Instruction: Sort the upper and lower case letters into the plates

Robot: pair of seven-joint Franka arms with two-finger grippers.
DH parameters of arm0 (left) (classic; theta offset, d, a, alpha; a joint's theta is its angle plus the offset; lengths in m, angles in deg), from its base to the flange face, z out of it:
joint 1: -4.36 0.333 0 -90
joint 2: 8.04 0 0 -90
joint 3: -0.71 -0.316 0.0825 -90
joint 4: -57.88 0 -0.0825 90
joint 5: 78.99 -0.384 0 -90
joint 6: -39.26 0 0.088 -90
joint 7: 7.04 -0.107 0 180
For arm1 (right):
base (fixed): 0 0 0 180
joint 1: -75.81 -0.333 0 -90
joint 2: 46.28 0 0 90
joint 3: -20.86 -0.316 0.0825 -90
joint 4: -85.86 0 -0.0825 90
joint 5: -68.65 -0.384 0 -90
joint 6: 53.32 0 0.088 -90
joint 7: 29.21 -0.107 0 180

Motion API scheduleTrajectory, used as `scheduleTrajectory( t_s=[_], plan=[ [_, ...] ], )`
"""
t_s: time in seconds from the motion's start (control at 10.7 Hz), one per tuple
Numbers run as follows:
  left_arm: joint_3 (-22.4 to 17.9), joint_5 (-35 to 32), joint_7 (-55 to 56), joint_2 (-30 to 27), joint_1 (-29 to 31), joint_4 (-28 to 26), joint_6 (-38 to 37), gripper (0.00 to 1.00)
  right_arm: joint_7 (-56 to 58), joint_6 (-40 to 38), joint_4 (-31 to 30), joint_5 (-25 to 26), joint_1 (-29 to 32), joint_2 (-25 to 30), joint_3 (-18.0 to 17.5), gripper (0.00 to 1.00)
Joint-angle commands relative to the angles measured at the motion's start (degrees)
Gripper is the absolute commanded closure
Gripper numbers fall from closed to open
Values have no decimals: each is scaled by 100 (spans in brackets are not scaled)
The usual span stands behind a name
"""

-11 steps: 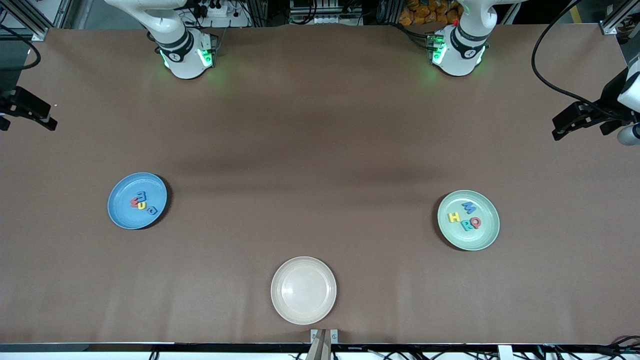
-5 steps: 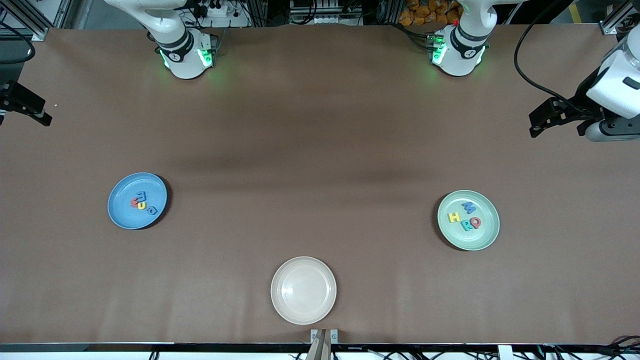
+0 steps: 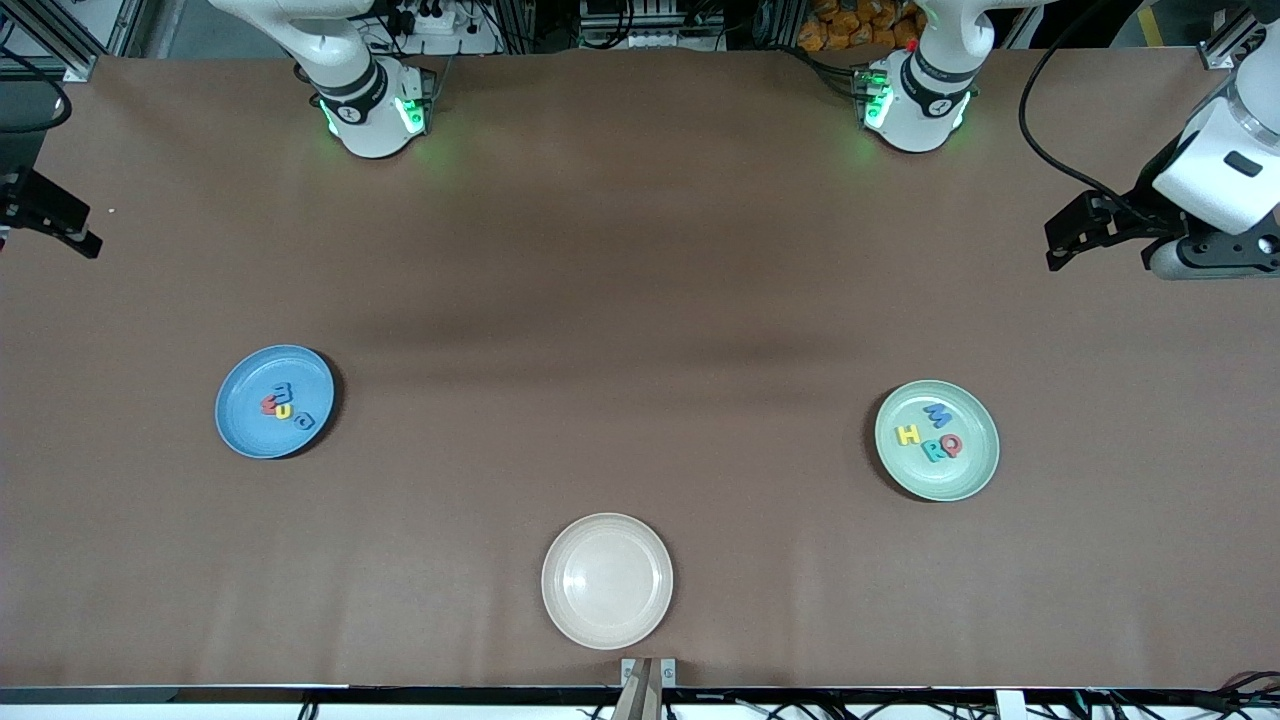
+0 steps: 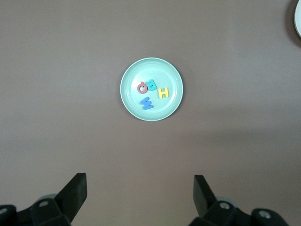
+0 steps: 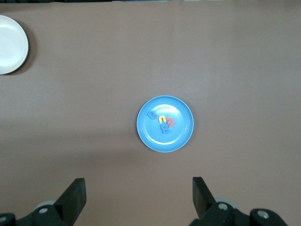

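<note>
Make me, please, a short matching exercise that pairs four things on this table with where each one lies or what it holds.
Things:
1. yellow H
2. yellow u
3. cream plate
4. left gripper

Places or states:
A. in the blue plate
B. holds no letters
C. in the mint green plate
D. fingers open, holding nothing

Pairs: 1-C, 2-A, 3-B, 4-D

place: robotics lab | evidence: aluminium framing [image 3: 60,40], cables [image 3: 640,20], brown-covered table [image 3: 640,250]
</note>
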Motion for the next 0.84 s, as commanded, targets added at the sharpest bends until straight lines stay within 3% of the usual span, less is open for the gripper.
scheduleTrajectory(
  t_s=[0.0,0.75],
  plan=[
    [8,144,-219,-76,69,22,-131,0,-127,76,78,116,11,-103,-27,0],
    [-18,152,-131,-93,86,145,-166,0,-127,-222,69,108,-7,-120,-27,0]
  ],
)
